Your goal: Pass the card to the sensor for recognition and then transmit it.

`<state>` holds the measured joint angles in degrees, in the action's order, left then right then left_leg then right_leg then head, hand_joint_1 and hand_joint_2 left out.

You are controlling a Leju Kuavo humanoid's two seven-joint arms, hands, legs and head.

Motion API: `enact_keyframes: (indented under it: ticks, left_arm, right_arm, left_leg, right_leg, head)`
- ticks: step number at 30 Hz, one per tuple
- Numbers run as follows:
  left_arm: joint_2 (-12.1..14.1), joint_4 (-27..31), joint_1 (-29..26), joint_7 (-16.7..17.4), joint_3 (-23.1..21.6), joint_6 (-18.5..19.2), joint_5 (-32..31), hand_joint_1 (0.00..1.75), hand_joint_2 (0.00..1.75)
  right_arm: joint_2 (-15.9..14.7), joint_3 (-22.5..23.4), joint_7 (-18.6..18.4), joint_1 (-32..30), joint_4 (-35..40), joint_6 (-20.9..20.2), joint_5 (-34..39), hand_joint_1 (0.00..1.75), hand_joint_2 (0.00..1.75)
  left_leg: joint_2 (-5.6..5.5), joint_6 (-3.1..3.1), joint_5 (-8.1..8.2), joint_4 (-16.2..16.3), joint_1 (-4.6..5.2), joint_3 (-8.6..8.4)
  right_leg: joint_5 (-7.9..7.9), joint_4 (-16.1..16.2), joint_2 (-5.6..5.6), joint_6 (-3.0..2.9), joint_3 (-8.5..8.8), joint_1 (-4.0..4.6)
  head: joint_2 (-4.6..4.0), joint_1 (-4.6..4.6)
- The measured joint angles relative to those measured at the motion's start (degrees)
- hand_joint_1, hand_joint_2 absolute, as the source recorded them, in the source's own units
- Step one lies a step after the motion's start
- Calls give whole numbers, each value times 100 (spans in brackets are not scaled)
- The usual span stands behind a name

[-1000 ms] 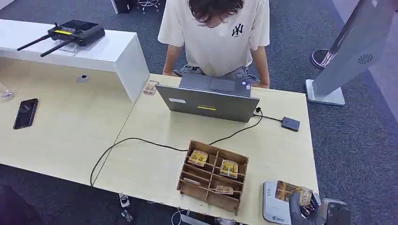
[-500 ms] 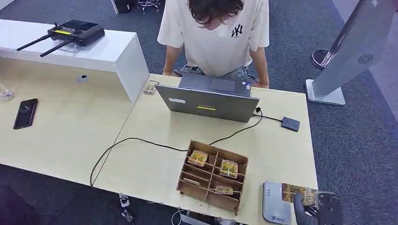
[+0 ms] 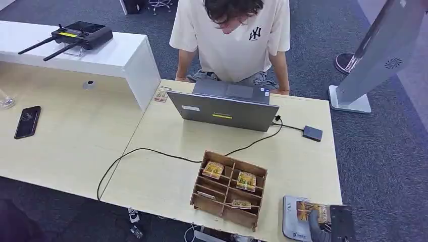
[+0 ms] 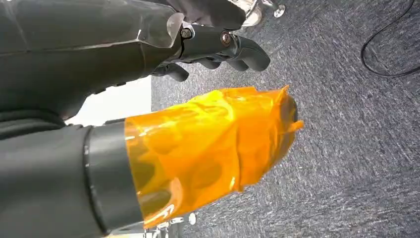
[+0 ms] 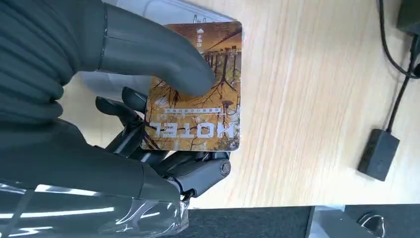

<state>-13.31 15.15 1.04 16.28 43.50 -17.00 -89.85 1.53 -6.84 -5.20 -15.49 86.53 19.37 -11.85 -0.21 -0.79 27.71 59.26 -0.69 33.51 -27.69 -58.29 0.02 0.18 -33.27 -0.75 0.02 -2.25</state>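
While gripped flat by the right hand (image 5: 148,124), glossy rectangular card (image 5: 195,89), over pale grey sensor (image 3: 295,217), light woodgrain table (image 3: 161,176).

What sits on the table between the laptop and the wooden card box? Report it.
In the head view, a black cable crosses the bare tabletop between the laptop and the wooden card box. Nothing else lies there.

A pale wood table (image 3: 166,176) is carrying a laptop (image 3: 222,108) at its far edge. A wooden box (image 3: 229,189) is sitting nearer than the laptop, with a black cable (image 3: 151,151) running between them. A small black box (image 3: 312,133) is lying right of the laptop, and the grey sensor (image 3: 291,218) is lying right of the wooden box.
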Motion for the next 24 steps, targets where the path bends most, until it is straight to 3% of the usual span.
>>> enact_keyframes:
  ticks: [24]
  left_arm:
    - [0,0,8,0,0,0,26,0,0]
  right_arm:
    - [33,-13,-81,79,-295,-17,-98,175,175]
  left_leg:
    - [0,0,0,0,0,-1]
  right_leg:
    - [0,0,0,0,0,0]
  head:
    - [0,0]
